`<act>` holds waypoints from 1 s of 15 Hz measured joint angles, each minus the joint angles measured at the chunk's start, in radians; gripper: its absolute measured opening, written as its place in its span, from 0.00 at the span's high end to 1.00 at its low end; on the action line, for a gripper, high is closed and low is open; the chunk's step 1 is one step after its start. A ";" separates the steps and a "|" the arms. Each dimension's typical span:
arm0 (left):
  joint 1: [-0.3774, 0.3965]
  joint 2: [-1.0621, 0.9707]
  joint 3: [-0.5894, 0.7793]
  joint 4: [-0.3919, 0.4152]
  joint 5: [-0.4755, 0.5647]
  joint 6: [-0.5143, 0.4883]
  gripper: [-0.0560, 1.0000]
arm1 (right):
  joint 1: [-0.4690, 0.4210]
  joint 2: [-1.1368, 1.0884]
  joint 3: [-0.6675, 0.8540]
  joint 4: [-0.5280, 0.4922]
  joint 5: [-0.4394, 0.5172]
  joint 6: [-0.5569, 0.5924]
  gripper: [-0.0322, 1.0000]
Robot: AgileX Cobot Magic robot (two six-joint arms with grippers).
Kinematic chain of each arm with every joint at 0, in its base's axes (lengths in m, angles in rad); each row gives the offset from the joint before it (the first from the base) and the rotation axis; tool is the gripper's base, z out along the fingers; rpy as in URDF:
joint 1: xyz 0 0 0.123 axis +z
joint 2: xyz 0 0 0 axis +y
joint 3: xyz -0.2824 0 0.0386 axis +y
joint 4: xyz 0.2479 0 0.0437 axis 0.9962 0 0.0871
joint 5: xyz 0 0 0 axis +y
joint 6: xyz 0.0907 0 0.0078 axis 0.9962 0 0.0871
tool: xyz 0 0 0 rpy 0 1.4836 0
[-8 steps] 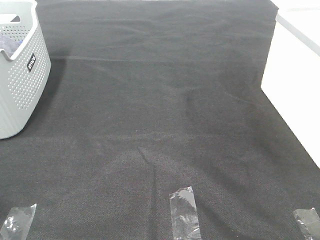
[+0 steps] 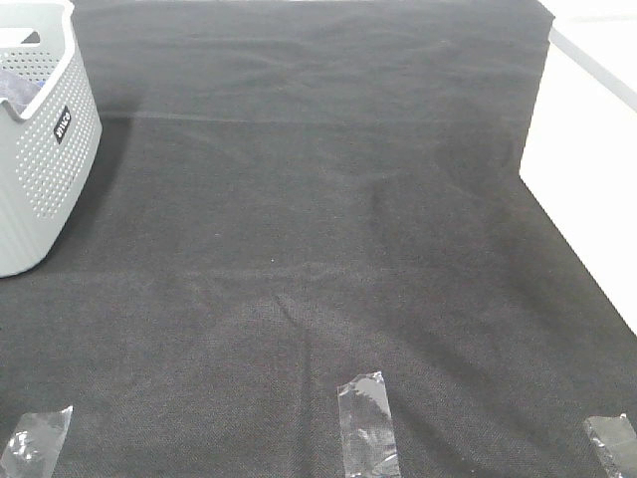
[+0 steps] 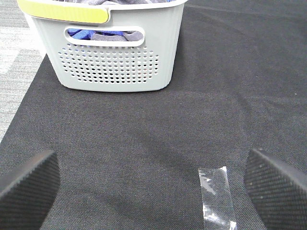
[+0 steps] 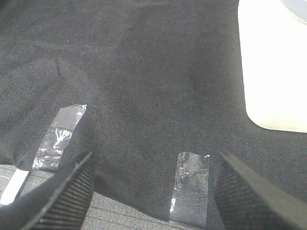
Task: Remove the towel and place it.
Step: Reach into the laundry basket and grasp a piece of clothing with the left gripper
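Exterior high: found nothing shifted since 0.5 s earlier; basket (image 2: 45,159) on table cloth (image 2: 318,249), no arms visible.
Left wrist: noted towel (image 3: 117,36) inside basket; left gripper (image 3: 153,191) spread wide, empty, well short of it.
Right wrist: noted right gripper (image 4: 153,182) parted, empty, above tape strips (image 4: 192,182).
Judged removal not begun.

Right gripper (image 4: 152,165): jaws apart, nothing btwn. Black cloth (image 4: 144,67) over bench, w/ clear tape strip (image 4: 60,136) and 2nd tape strip (image 4: 191,184) at cloth edge. White block (image 4: 274,67) on the cloth.
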 joint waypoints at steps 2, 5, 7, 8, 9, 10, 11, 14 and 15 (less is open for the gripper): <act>0.000 0.000 0.000 0.000 0.000 0.000 0.01 | 0.000 0.000 0.000 0.000 0.000 0.000 0.30; 0.000 0.000 0.000 0.000 0.000 0.000 0.01 | 0.000 0.000 0.000 0.000 0.000 0.000 0.30; 0.000 0.000 0.000 0.000 0.000 0.000 0.01 | 0.000 0.000 0.000 0.000 0.000 0.000 0.30; 0.000 0.000 0.000 0.000 0.000 0.000 0.01 | 0.000 0.000 0.000 0.000 0.000 0.000 0.30; 0.000 0.000 0.000 0.000 0.000 0.000 0.01 | 0.000 0.000 0.000 0.000 0.000 0.000 0.30; 0.000 0.000 0.000 0.000 0.000 0.000 0.01 | 0.000 0.000 0.000 0.000 0.000 0.000 0.30; 0.000 0.000 0.000 0.000 0.000 0.000 0.01 | 0.000 0.000 0.000 0.000 0.000 0.000 0.30; 0.000 0.000 0.000 0.000 0.000 0.000 0.01 | 0.000 0.000 0.000 0.000 0.000 0.000 0.30; 0.000 0.000 0.000 0.000 0.000 0.000 0.01 | 0.000 0.000 0.000 0.000 0.000 0.000 0.30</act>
